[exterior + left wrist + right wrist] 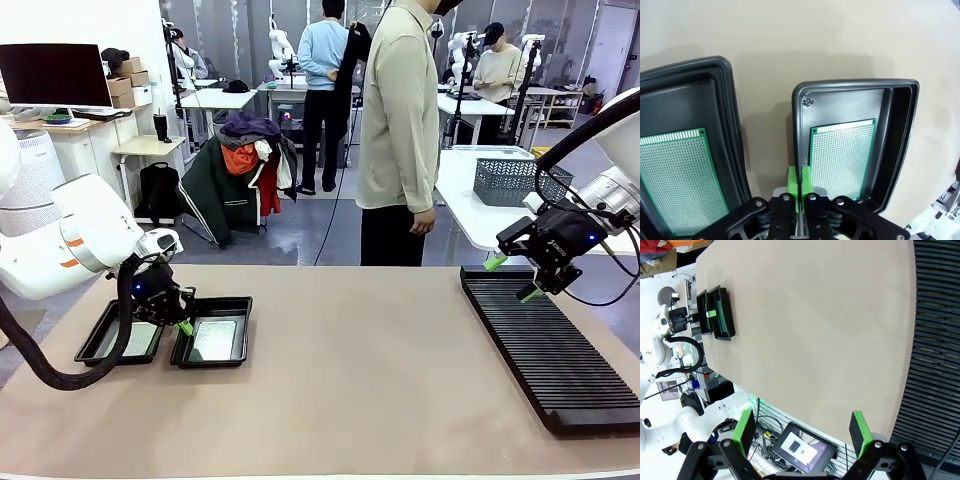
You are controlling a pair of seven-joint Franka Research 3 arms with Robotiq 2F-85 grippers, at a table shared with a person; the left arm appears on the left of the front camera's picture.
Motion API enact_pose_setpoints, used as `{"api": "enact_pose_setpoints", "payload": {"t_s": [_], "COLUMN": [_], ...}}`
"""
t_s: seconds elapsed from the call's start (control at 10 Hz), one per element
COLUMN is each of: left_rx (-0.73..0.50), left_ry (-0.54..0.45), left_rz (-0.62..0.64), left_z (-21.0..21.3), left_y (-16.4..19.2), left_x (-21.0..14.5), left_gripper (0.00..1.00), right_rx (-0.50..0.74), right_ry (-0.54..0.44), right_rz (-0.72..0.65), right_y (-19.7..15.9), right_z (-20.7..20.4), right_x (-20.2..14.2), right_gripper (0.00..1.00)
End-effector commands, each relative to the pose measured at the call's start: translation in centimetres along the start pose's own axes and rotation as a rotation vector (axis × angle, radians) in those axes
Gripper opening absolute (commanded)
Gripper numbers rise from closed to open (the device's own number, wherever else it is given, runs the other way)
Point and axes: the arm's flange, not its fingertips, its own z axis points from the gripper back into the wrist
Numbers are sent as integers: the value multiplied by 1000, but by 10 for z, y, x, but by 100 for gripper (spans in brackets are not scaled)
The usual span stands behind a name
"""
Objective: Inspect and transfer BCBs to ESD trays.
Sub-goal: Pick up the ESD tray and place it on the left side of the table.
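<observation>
Boards: two BCBs, thin green perforated rectangles with a row of pale contacts along one short edge. In the left wrist view one [842, 157] lay right of centre and the other [677, 177] at lower left.
Trays: two black ESD trays with flared rims sat side by side at the lower left of the front view, just apart. The right-hand tray [238, 340] held one board flat on its floor; the left-hand tray [98, 345] held the other.
Left gripper: the left gripper [800, 185] rose from the bottom centre of its wrist view, green pads closed on the left rim of the right-hand tray, one on each side of it.
Right gripper: the right gripper [512, 277] hung at the right of the front view, jaws spread wide and empty, above the far end of the rack.
Rack: a long black ribbed rack [555, 350] ran down the right side of the table.
Table: a beige table [350, 380], bare across the middle.
Person: a person [400, 130] in a pale shirt stood at the far edge, top centre.
Basket: a grey mesh basket [512, 180] sat on a white table behind, upper right.
</observation>
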Motion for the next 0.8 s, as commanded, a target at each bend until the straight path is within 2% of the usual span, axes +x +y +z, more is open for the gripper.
{"api": "enact_pose_setpoints", "payload": {"t_s": [0.0,0.7], "left_rx": [31,157], "left_ry": [7,6], "left_rz": [19,6], "left_z": [-1,31], "left_y": [-4,-39], "left_x": [1,-10], "left_gripper": [11,77], "right_rx": [-10,-10], "right_ry": [-4,-4], "right_rz": [-18,-18], "right_y": [2,2], "right_z": [0,0], "right_x": [-2,-2], "right_gripper": [100,100]}}
